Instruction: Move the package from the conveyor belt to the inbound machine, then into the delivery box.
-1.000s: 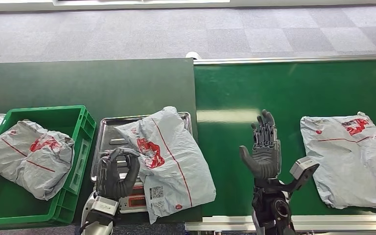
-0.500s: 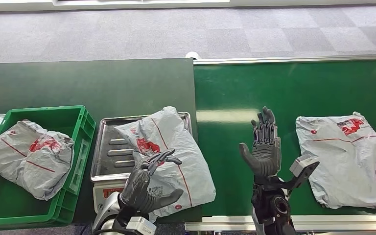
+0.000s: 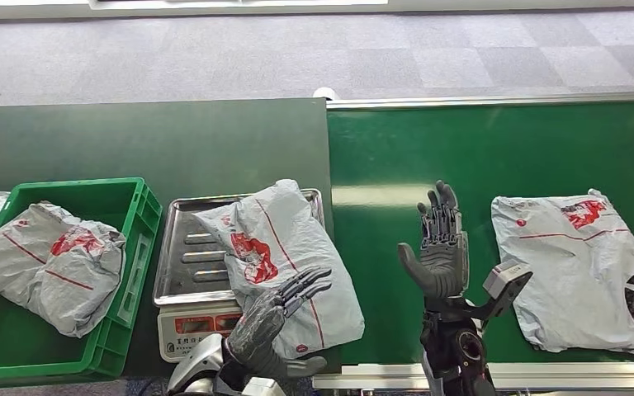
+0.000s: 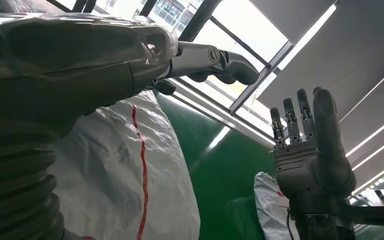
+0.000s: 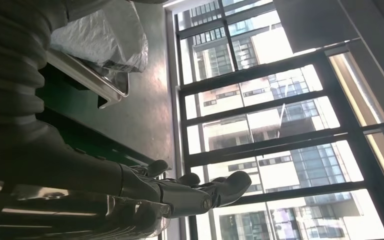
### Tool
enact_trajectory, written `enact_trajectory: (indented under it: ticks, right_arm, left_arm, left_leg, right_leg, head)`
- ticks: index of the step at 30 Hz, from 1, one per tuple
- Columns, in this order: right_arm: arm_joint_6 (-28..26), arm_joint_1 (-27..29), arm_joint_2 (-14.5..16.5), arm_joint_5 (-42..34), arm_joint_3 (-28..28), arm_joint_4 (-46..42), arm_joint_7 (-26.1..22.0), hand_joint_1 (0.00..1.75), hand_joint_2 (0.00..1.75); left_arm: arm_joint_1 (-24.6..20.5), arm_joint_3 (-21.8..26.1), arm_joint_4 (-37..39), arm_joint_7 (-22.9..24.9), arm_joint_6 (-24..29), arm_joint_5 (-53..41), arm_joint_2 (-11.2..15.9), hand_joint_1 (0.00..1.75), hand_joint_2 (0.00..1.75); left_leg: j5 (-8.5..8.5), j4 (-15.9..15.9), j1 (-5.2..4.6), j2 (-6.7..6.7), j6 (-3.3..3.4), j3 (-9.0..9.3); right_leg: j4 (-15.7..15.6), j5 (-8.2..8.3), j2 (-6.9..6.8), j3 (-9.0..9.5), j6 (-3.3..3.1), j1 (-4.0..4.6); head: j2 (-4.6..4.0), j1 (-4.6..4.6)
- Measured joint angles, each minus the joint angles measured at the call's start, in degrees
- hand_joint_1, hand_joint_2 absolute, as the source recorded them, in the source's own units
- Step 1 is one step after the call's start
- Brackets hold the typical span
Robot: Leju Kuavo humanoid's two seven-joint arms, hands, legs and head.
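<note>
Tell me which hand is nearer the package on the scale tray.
Left. The left hand spreads over the near edge of that package; the right hand stands raised over the belt beside it.

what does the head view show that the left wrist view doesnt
Head view alone: the green crate holding a package, the metal scale tray under the middle package, and the whole green conveyor belt carrying another package.

Left wrist view alone: windows and ceiling light strips behind the hands.

Both: the left hand, open and reaching over the middle package, the right hand raised with fingers up, open and holding nothing, and the package on the belt.
</note>
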Motion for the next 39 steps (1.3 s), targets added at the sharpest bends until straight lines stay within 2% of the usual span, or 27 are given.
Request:
enact_trajectory:
  ticks: [5,8,22,24,26,28,31,35,39]
  right_arm:
    - [-0.2,0.7,0.0,0.3,0.0,0.0,0.0,0.00,1.75]
    - [-0.4,1.2,0.1,1.0,-0.1,0.0,0.3,0.00,1.75]
    - [-0.7,2.0,0.8,2.8,-0.8,-0.3,0.9,0.00,1.75]
    - [-0.8,2.0,0.9,3.0,-0.9,-0.3,0.9,0.00,1.75]
    - [-0.9,2.0,0.9,3.0,-1.0,-0.3,0.8,0.00,1.75]
    - [-0.9,2.0,0.9,3.1,-1.1,-0.3,0.8,0.00,1.75]
    - [-0.9,2.0,0.9,3.0,-1.2,-0.3,0.4,0.00,1.75]
    - [-0.9,2.0,0.9,2.8,-1.2,-0.2,0.2,0.00,1.75]
    - [-1.0,1.9,0.9,2.7,-1.3,-0.2,0.1,0.00,1.75]
  left_arm:
    - [-1.3,0.5,4.0,10.0,1.6,-5.0,-0.3,0.00,1.75]
    - [-2.1,1.9,6.7,14.4,3.6,-7.0,-0.8,0.00,1.75]
    - [-4.3,6.7,12.0,26.1,11.2,-15.8,-3.4,0.00,1.75]
    - [-4.3,7.4,12.4,25.5,11.2,-15.3,-3.7,0.31,1.75]
    - [-4.3,8.2,12.7,24.2,11.3,-14.1,-4.0,1.07,1.75]
    - [-4.2,8.9,13.0,22.8,12.0,-13.1,-4.2,1.55,1.75]
    - [-4.0,9.6,13.3,21.2,14.3,-12.4,-4.4,1.64,1.75]
    - [-3.3,9.9,13.5,19.9,17.4,-12.2,-4.5,1.62,1.75]
    - [-3.2,9.9,13.5,19.7,17.9,-12.2,-4.5,1.62,1.75]
  left_leg:
    - [0.00,0.0,0.00,0.01,0.00,0.01]
    - [0.00,0.0,0.01,0.03,0.00,0.01]
    - [0.00,0.0,0.01,0.05,0.00,0.21]
    - [0.00,0.0,0.01,0.05,0.00,0.27]
    - [0.00,0.0,0.01,0.05,0.00,0.32]
    - [0.01,0.0,0.01,0.05,-0.01,0.35]
    - [0.02,0.0,0.01,0.05,-0.02,0.36]
    - [0.02,0.0,0.01,0.05,-0.02,0.35]
    - [0.02,0.0,0.01,0.05,-0.02,0.34]
  right_leg:
    - [0.0,0.00,0.00,0.00,0.00,0.00]
    - [0.0,0.00,0.01,0.00,0.00,0.01]
    - [0.0,0.01,0.01,0.21,-0.01,0.01]
    - [0.0,0.01,0.01,0.27,-0.01,0.01]
    - [0.0,0.01,0.01,0.31,-0.01,0.01]
    - [0.0,0.01,0.01,0.34,-0.02,0.01]
    - [0.0,0.02,0.01,0.35,-0.02,0.02]
    - [0.0,0.01,0.01,0.34,-0.02,0.02]
    - [0.0,0.01,0.01,0.34,-0.02,0.02]
  head:
    - [0.00,-0.01]
    - [0.00,-0.01]
    - [0.00,-0.01]
    - [0.00,0.00]
    - [0.00,0.01]
    - [0.00,0.00]
    - [0.00,-0.01]
    - [0.00,0.00]
    - [0.00,0.02]
